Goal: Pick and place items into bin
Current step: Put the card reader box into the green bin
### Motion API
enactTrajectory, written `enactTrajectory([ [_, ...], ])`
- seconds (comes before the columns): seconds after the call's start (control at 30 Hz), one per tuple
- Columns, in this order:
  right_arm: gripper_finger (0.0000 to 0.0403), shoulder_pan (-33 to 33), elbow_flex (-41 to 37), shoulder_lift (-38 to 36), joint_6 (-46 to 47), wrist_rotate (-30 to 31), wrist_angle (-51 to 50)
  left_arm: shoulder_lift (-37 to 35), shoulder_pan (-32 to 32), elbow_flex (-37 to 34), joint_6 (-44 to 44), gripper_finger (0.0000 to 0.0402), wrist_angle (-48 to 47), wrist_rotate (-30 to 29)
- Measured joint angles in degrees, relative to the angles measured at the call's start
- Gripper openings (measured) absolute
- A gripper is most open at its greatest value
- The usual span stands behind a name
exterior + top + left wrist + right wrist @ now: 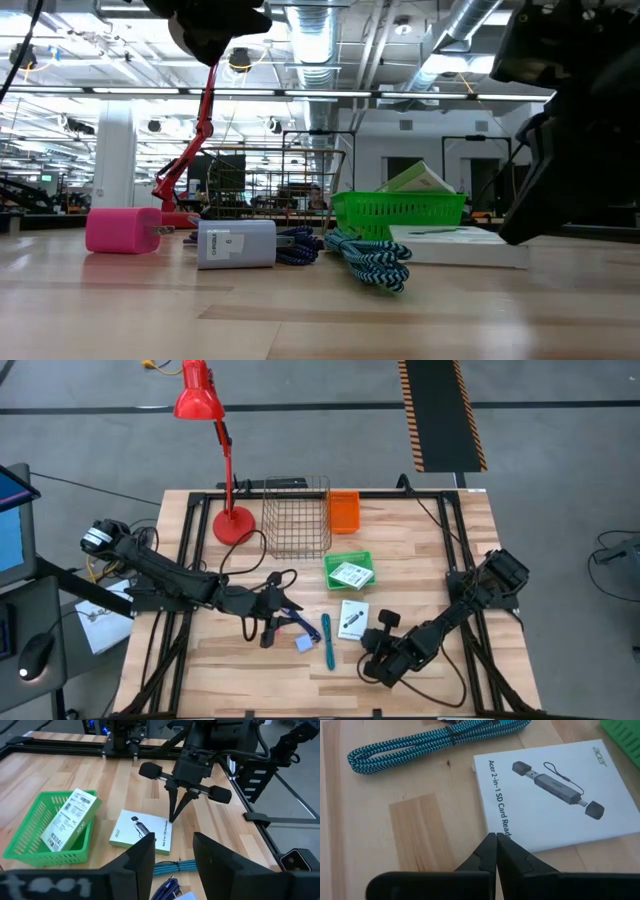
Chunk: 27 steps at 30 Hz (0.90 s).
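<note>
A white card printed with a card reader (352, 618) lies flat on the wood. My right gripper (496, 839) is shut, with its tips at that card's long edge; it also shows in the left wrist view (172, 819). My left gripper (172, 855) hangs open above the teal braided cable (175, 866) and the dark blue cord (290, 622), touching nothing. A second white packet (350, 574) leans inside the green basket (331, 562). The pale-blue cube (236, 244) and the pink cube (122, 230) sit on the table. My right gripper's shut fingertips (490, 849) meet the white card at its long edge beside the printed title (489, 822). They come from above, pointing down at a slant. The card lies flat on the table.
A wire basket (297, 515) and an orange bin (343, 512) stand at the far side. A red desk lamp (225, 460) stands left of them. Black frame rails (455, 550) run along the table's sides. Bare wood lies along the near edge.
</note>
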Motion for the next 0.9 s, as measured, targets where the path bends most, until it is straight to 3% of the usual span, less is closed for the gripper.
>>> enactTrajectory([
  [0.73, 0.0000, 0.1, 0.1, 0.0, 0.5, -2.9, -0.7, 0.0, 0.6, 0.0, 10.9, 0.0121, 0.0, -0.1],
  [0.9, 0.0000, 0.7, 0.1, 0.2, 0.7, -6.8, 0.0, 0.0, 1.4, 0.0, 10.9, 0.0121, 0.0, -0.1],
])
